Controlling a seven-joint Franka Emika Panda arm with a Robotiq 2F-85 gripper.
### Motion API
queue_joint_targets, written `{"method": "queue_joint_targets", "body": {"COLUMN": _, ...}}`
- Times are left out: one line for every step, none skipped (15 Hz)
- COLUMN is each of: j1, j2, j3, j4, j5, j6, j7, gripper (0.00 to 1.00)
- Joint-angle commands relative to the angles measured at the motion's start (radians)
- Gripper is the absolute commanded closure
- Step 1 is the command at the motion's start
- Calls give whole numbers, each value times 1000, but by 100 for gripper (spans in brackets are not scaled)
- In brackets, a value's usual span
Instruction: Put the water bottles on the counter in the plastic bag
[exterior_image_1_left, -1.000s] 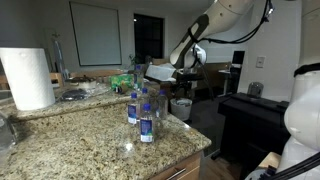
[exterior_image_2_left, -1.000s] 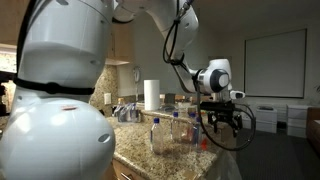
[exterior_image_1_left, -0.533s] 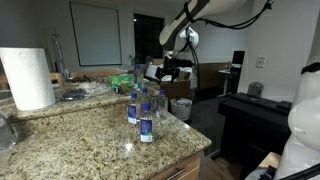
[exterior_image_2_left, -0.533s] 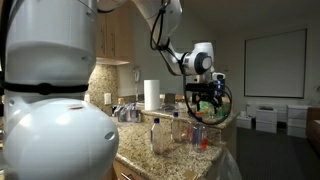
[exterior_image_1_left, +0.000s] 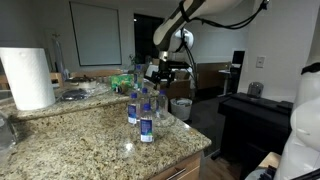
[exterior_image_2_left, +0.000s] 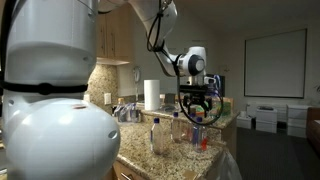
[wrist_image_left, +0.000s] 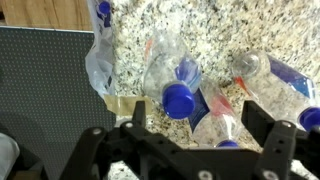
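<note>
Several small clear water bottles (exterior_image_1_left: 141, 112) with blue labels stand grouped near the corner of the speckled granite counter (exterior_image_1_left: 90, 142). They also show in an exterior view (exterior_image_2_left: 160, 135). My gripper (exterior_image_1_left: 163, 72) hangs open and empty above and just behind the group, also in an exterior view (exterior_image_2_left: 198, 107). In the wrist view the open fingers (wrist_image_left: 197, 128) straddle a blue-capped bottle (wrist_image_left: 178, 98), with more bottles (wrist_image_left: 270, 72) around it on the counter (wrist_image_left: 215, 25). The whitish plastic bag (exterior_image_1_left: 181, 107) hangs from the counter's edge.
A large white paper-towel roll (exterior_image_1_left: 28, 78) stands at the counter's far side and shows in an exterior view (exterior_image_2_left: 151, 94). Clutter on the raised counter ledge lies behind the bottles. A dark desk (exterior_image_1_left: 255, 110) is off to the side. The counter edge drops to dark floor (wrist_image_left: 45, 70).
The arm has swung from beyond the counter's end in toward the counter. The open gripper now hangs over the bottle group. The bottles have not moved.
</note>
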Motion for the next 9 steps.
{"method": "queue_joint_targets", "body": {"j1": -6, "j2": 1, "j3": -5, "j4": 9, "j5": -3, "j6": -73, "j7": -55, "gripper": 33}}
{"method": "queue_joint_targets", "body": {"j1": -5, "j2": 1, "j3": -6, "j4": 5, "j5": -11, "j6": -75, "j7": -51, "gripper": 40}}
{"method": "queue_joint_targets", "body": {"j1": -5, "j2": 0, "j3": -8, "j4": -2, "j5": -14, "j6": -64, "j7": -53, "gripper": 46}}
{"method": "queue_joint_targets", "body": {"j1": -5, "j2": 1, "j3": -9, "j4": -4, "j5": -19, "j6": -58, "j7": -51, "gripper": 53}}
{"method": "queue_joint_targets", "body": {"j1": -5, "j2": 4, "j3": -11, "j4": -10, "j5": -29, "j6": -39, "j7": -44, "gripper": 59}}
{"method": "queue_joint_targets", "body": {"j1": -5, "j2": 5, "j3": -13, "j4": -12, "j5": -32, "j6": -30, "j7": -38, "gripper": 65}}
{"method": "queue_joint_targets", "body": {"j1": -5, "j2": 8, "j3": -15, "j4": -11, "j5": -41, "j6": -26, "j7": -36, "gripper": 56}}
{"method": "queue_joint_targets", "body": {"j1": -6, "j2": 11, "j3": -18, "j4": -8, "j5": -45, "j6": -26, "j7": -37, "gripper": 46}}
{"method": "queue_joint_targets", "body": {"j1": -7, "j2": 17, "j3": -19, "j4": -6, "j5": -45, "j6": -21, "j7": -40, "gripper": 30}}
